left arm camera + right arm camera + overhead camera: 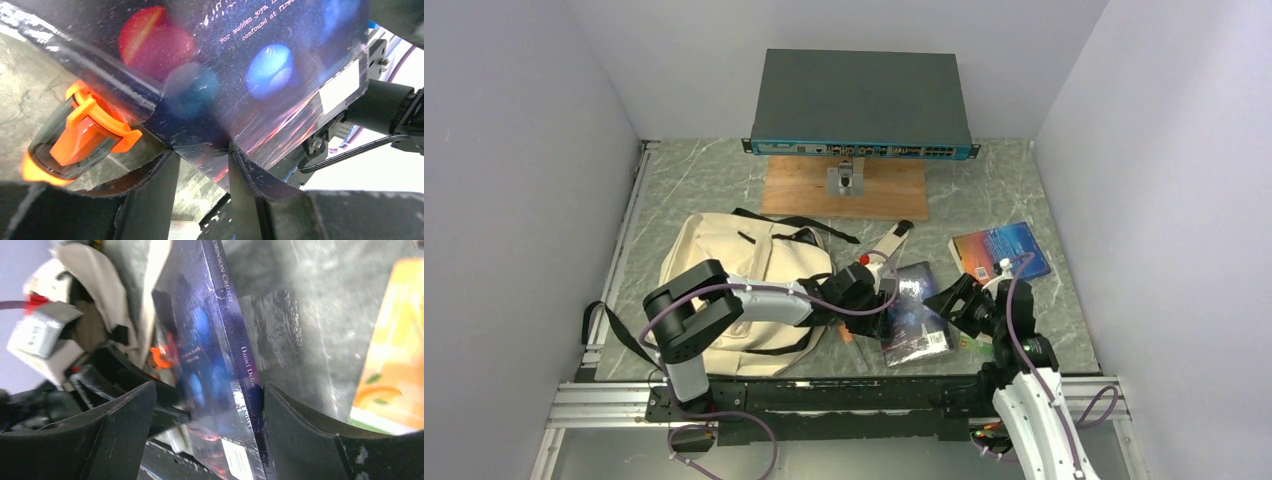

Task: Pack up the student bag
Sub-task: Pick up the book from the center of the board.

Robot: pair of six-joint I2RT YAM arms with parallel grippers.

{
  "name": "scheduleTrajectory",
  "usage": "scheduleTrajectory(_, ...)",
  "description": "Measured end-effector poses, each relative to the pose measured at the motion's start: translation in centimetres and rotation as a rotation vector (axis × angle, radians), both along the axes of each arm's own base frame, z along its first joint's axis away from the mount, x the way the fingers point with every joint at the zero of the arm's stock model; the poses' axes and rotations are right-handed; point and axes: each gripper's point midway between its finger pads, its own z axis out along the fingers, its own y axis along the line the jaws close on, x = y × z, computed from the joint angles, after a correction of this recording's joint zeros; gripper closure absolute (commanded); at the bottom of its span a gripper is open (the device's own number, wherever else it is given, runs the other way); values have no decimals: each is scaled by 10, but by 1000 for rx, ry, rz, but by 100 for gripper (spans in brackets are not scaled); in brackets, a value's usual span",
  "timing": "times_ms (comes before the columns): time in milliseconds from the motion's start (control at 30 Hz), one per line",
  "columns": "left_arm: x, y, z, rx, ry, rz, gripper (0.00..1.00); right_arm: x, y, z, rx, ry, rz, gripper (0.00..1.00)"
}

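The student bag [724, 270] lies flat at the left of the table, and its beige cloth [95, 280] also shows in the right wrist view. A dark glossy book [916, 318] lies between the two grippers. My left gripper [886, 292] reaches over the bag to the book [250, 65]. The jaws of the left gripper [200, 155] stand half-closed round the book's near corner, with table showing in the gap. My right gripper [952, 300] is at the book's right side. In the right wrist view the book [210, 340] is tilted, and the right gripper [207, 390] is open wide with its right finger [300, 430] against the spine.
An orange and smoky plastic item [75, 137] lies by the book's left edge [849, 337]. A juice carton [390, 355] sits near the right arm [977, 345]. A blue book [999, 250] lies at the right. A network switch [861, 105] on a wooden board [804, 190] stands at the back.
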Motion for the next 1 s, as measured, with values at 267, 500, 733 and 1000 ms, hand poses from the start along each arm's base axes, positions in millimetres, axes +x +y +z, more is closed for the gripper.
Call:
scheduleTrajectory(267,-1,-2,1,-39,36,12,56,22,9,28,96,-189,3,21)
scheduleTrajectory(500,-3,-3,3,-64,40,8,56,22,19,41,100,-204,95,28)
scheduleTrajectory(733,-14,-19,7,-112,31,-50,56,-22,49,51,201,-80,320,46)
scheduleTrajectory(1000,-15,-22,8,-110,14,-71,53,-34,48,59,172,-24,343,67)
